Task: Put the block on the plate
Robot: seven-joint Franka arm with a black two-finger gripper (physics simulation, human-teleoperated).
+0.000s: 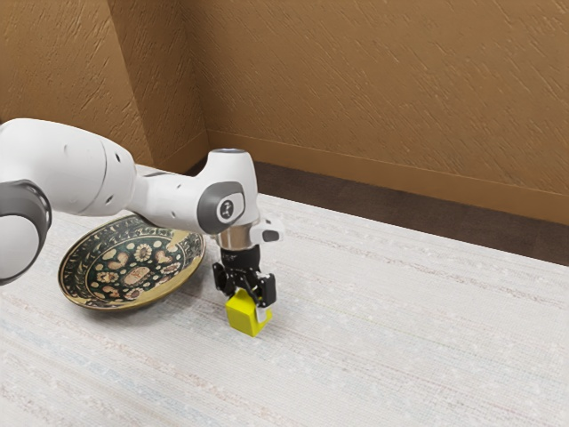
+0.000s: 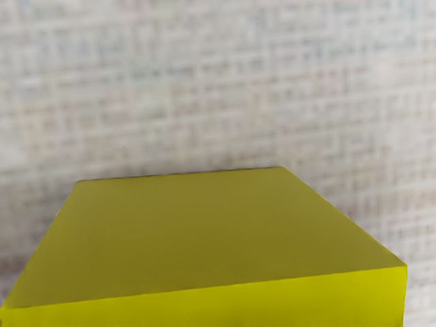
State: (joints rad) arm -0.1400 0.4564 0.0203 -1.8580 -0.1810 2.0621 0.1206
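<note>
The plain yellow block point(image 1: 246, 318), flat-faced and sharp-edged, sits upright at the pale table point(image 1: 382, 356), off the plate point(image 1: 133, 274) toward the exterior view's right. The plate, round and deep, lies face up, dark with tan floral patterns and a gold-toned rim

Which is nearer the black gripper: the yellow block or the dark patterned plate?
The yellow block, right at the black gripper; the dark patterned plate lies toward the exterior view's left.

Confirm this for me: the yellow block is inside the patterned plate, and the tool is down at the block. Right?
No: the exterior view shows the yellow block outside the patterned plate, beside it. The tool is down at the block, as you say.
</note>
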